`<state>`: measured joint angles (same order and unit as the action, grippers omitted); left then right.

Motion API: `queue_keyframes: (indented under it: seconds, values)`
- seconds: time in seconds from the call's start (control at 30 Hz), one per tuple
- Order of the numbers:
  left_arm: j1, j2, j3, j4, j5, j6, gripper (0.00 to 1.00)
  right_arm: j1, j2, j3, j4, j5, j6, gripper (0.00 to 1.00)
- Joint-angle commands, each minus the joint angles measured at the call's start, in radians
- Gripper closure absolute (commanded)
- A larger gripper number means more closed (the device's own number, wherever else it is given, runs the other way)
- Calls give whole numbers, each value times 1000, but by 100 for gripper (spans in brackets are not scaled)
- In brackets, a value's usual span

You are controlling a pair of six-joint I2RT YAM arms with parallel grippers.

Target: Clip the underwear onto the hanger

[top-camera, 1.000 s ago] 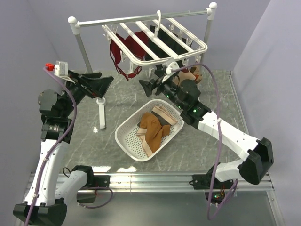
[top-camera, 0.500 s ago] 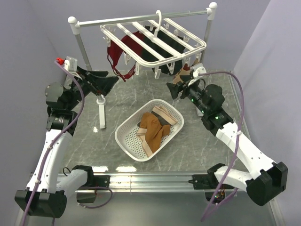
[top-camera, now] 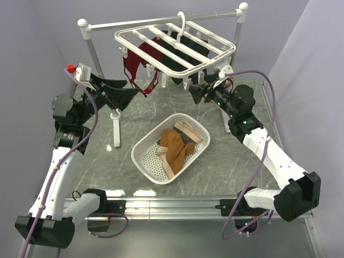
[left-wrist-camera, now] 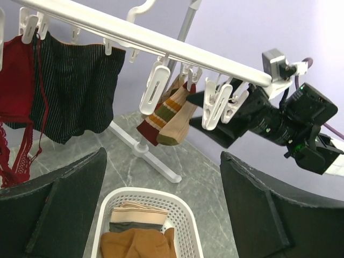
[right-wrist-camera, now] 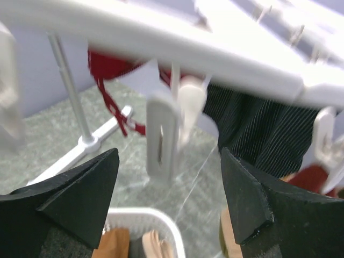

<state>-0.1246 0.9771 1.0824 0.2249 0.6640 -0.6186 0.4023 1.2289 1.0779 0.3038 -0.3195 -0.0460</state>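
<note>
A grey marbled worktop (top-camera: 226, 177) sits between lilac walls. At its middle stands a white basket (top-camera: 141, 156). The underwear (top-camera: 173, 150) lies crumpled inside, on pale folded pieces and beside a dark grey garment (top-camera: 188, 148). The rail's left foot (top-camera: 116, 129) stands left of the basket. Further back, the left fingers (top-camera: 124, 90) are raised and spread wide, holding nothing. The right fingers (top-camera: 196, 87) are likewise spread and empty, just below the hanger (top-camera: 177, 48) near its clips (left-wrist-camera: 153, 88). The hanger hangs from the grey rail (top-camera: 134, 22) along the far edge. Between the arms dangle a red lace garment (top-camera: 141, 64), a dark striped garment (left-wrist-camera: 75, 91) and a striped sock (left-wrist-camera: 166, 115).
</note>
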Motion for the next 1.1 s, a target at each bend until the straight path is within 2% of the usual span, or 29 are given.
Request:
queue_keyframes:
  seconds: [0.0, 0.1, 0.2, 0.23, 0.3, 0.33, 0.37, 0.4, 0.53, 0.67, 0.73, 0.93, 1.07]
  values:
    - [-10, -11, 44, 39, 23, 22, 9, -10, 7, 77, 96, -17, -18, 18]
    - [-17, -9, 48, 42, 22, 25, 9, -10, 18, 86, 110, -4, -12, 22]
    - [-21, -3, 59, 45, 32, 26, 10, -11, 15, 83, 104, -7, -9, 36]
    - [-24, -2, 59, 48, 37, 26, 10, -11, 12, 80, 101, -13, -11, 48]
    - [-32, -2, 63, 68, 55, 22, 12, -10, -3, 68, 89, -27, -12, 60]
    - [-41, 1, 66, 73, 63, 23, 12, -8, -9, 65, 81, -33, -11, 71]
    - [-46, 2, 73, 79, 72, 20, 13, -7, -15, 63, 74, -41, -9, 76]
    - [-52, 8, 74, 99, 103, 17, 14, -5, -26, 60, 63, -41, -8, 86]
    - [-131, 23, 108, 91, 129, 42, 20, 30, -48, 76, 25, -20, -11, 100]
    - [-265, 32, 131, 56, 54, 89, 26, 105, -60, 100, -40, 52, -17, 100]
    - [-347, 40, 139, 30, -40, 103, 31, 151, -65, 96, -46, 86, -17, 100]
    - [-478, 118, 178, 7, -171, 40, 48, 222, -51, 109, -74, 129, 12, 100]
    - [-572, 172, 232, -54, -337, 89, 51, 248, -42, 128, -89, 148, 14, 100]
